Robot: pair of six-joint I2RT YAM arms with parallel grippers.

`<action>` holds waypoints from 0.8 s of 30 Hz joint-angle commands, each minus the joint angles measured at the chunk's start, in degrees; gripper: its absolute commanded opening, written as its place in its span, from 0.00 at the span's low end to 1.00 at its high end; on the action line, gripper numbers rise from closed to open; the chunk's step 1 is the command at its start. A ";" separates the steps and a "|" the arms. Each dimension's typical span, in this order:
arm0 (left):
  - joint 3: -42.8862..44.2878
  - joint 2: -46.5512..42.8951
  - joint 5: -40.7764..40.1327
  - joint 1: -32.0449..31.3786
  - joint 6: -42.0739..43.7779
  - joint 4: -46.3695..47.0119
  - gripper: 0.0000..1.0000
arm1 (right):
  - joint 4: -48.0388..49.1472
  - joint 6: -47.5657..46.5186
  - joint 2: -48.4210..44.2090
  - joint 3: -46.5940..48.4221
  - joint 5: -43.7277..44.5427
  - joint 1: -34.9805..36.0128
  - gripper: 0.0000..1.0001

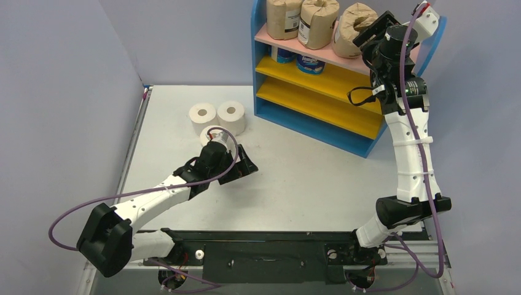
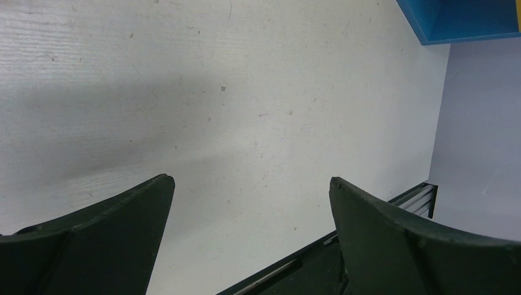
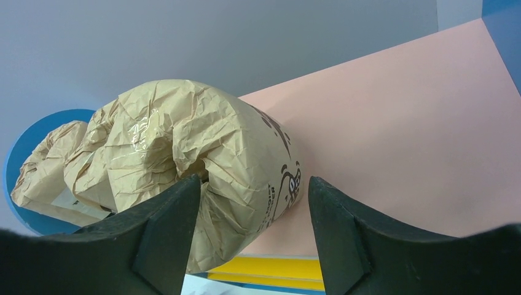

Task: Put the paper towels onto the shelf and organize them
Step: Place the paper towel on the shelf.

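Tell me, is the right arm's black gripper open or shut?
Open: the right gripper has its fingers spread, with pink board visible between one finger and the brown-paper-wrapped roll.

table (image 1: 307,178): shelf (image 1: 263,61), white rolls (image 1: 231,114) | pink board (image 1: 347,60): three brown rolls (image 1: 318,24)

Bright, even overhead light; all three views sharp. A soft, diffuse shadow lies on the table (image 2: 276,61) by the left gripper (image 2: 250,181). Slight sheen on the crinkled brown-wrapped roll (image 3: 144,138).
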 commanded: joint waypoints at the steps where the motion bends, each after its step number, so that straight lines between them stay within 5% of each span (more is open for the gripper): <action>1: -0.15 0.71 1.26 -0.33 -0.51 3.30 0.98 | 1.50 0.03 0.23 1.86 -1.02 -0.29 0.61; 10: -0.37 0.63 1.38 -0.34 -0.49 3.57 0.98 | 1.55 0.34 0.15 1.39 -0.92 -0.29 0.62; 24: -0.51 0.19 1.41 -0.49 0.03 3.73 0.98 | 4.26 1.15 -1.66 -1.37 -1.77 -0.29 0.78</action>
